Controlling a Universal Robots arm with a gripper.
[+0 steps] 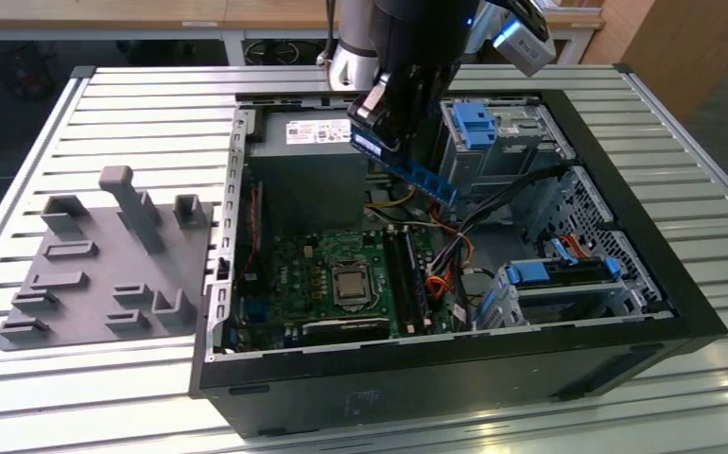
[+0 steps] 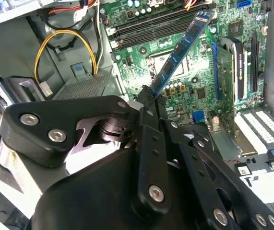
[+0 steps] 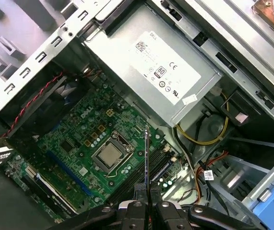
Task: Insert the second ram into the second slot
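Observation:
The second ram (image 1: 417, 176), a thin blue board strip with dark chips, hangs tilted above the open computer case (image 1: 465, 364). My gripper (image 1: 383, 121) is shut on its upper end. In the second wrist view the ram (image 2: 181, 46) sticks out past my gripper (image 2: 148, 94) towards the green motherboard (image 2: 194, 81). The first wrist view shows the ram (image 3: 147, 155) edge-on between the fingertips of the gripper (image 3: 146, 191). The dark ram slots (image 1: 407, 276) lie below it on the motherboard, beside the processor socket (image 1: 349, 284). The ram is well above the slots and touches nothing.
A grey power supply (image 1: 303, 151) fills the case's far corner, with yellow and orange cables (image 1: 396, 203) beside it. Grey drive cages (image 1: 480, 123) with blue latches line the exterior view's right side. A grey fixture plate (image 1: 99, 274) with upright pegs lies on the slatted table to the left.

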